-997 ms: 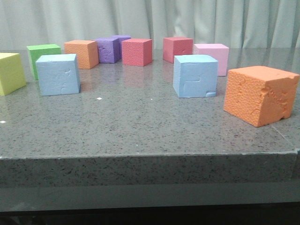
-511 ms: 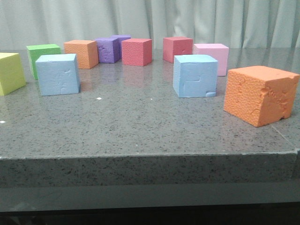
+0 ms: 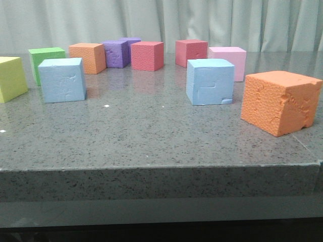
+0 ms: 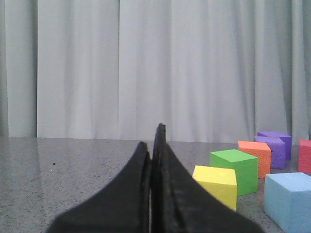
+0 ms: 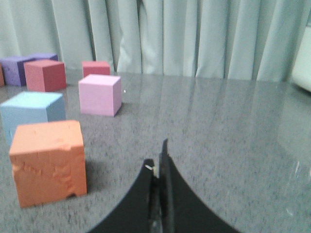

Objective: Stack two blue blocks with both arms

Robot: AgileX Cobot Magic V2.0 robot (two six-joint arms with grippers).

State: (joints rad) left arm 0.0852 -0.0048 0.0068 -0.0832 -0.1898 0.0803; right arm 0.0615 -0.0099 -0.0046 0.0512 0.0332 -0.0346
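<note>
Blue blocks (image 3: pixel 62 79) (image 3: pixel 210 81) unmoved vs earlier, well apart; grippers closed.

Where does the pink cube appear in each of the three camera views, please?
Front view: pink cube far right, behind the right blue block.
Left wrist view: not in it.
Right wrist view: pink cube beyond the blue block.
Shared landmark: the big orange cube.
</note>
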